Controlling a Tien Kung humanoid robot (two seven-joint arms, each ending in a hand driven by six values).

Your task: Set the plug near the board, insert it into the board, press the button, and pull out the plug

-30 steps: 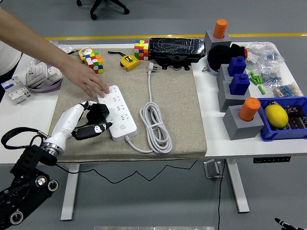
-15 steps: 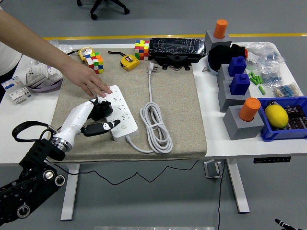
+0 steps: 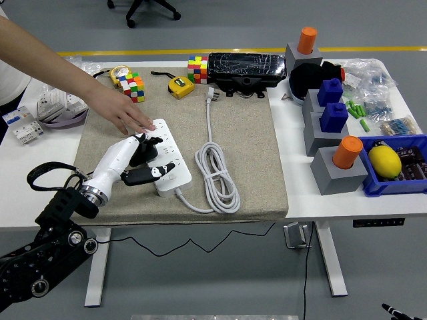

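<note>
Now: left robot hand [image 3: 143, 163] seemingly grips plug [image 3: 142, 155] | over board [image 3: 166, 160] | person's hand [image 3: 125, 115] steadies board

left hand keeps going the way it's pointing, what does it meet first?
Likely the white power strip: the left hand points right and slightly away, its fingertips already over the strip's near end. Contact is unclear from this view. A person's hand holds the strip's far end.

Probably lab; cluttered test table [image 3: 307, 193]

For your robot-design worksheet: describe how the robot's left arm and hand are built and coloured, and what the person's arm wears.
The left arm is black, with round silver joint fittings and a looped black cable. Its hand has a white shell and black fingers. The person's arm is bare; a white sleeve edge shows top left.
</note>
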